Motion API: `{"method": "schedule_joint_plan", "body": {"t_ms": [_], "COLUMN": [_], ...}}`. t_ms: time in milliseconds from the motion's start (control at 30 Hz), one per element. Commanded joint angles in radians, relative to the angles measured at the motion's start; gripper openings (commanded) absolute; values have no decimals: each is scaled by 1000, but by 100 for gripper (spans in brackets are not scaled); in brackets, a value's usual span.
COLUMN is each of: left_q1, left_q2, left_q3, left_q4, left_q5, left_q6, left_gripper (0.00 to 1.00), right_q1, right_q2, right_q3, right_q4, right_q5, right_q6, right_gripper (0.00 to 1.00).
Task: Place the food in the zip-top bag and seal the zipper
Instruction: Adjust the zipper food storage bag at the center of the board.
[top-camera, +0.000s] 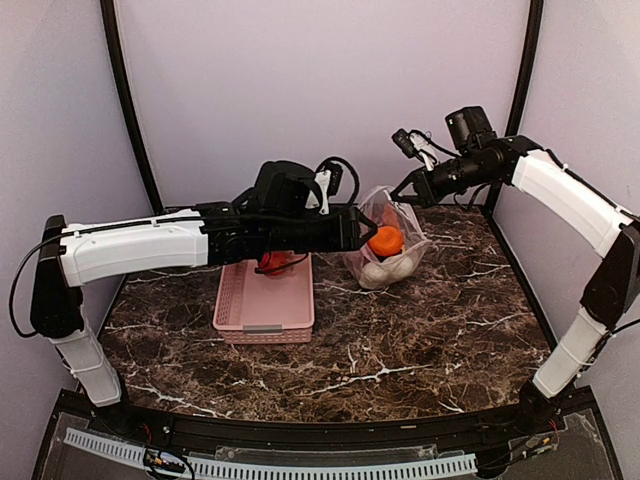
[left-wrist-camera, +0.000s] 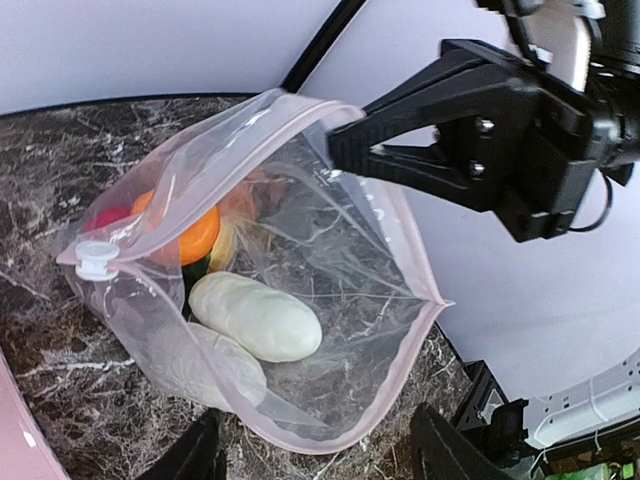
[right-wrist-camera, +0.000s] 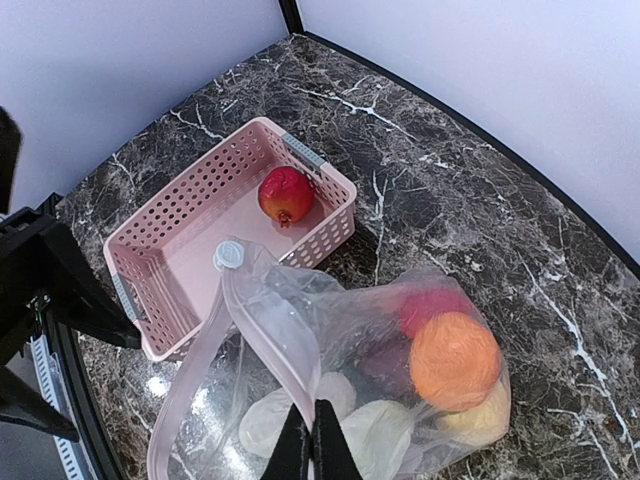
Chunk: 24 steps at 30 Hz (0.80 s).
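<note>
The clear zip-top bag (top-camera: 385, 245) stands on the marble table with its mouth held open. Inside it I see an orange piece (right-wrist-camera: 455, 360), white pieces (left-wrist-camera: 255, 315), and red, dark purple and yellow pieces. My right gripper (right-wrist-camera: 310, 445) is shut on the bag's upper rim, also seen in the top view (top-camera: 405, 190). The pinkish zipper (left-wrist-camera: 414, 349) is open, with its white slider (left-wrist-camera: 97, 258) at one end. My left gripper (left-wrist-camera: 315, 460) is open and empty just before the bag's mouth. A red fruit (right-wrist-camera: 285, 193) lies in the pink basket.
The pink slotted basket (top-camera: 262, 305) sits left of the bag, under my left arm. Black frame posts and pale walls stand close behind. The table's dark edge runs behind the bag at the right.
</note>
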Motion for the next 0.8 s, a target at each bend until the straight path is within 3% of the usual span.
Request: {"method": "schedule_joint_plan", "body": {"t_ms": [0, 200, 267, 467, 533, 767], "left_q1": [22, 43, 56, 84, 84, 64], "left_q2": [41, 110, 129, 174, 184, 179], "left_q3": [9, 51, 46, 54, 94, 325], "left_q4": [-30, -39, -22, 59, 57, -61], "left_q5": [-7, 27, 62, 142, 144, 150], "left_q6": [-155, -247, -293, -340, -317, -135], "left_gripper": [62, 57, 50, 7, 2, 1], "right_q1": [7, 9, 9, 9, 9, -48], "right_q2": [-10, -28, -31, -43, -41, -36], "right_q3": [1, -16, -19, -32, -19, 121], "right_q4": [19, 22, 22, 28, 26, 13], "right_q5": [4, 9, 8, -16, 25, 260], "right_q6": [-11, -16, -16, -16, -13, -33], "right_gripper": [0, 0, 0, 0, 0, 0]}}
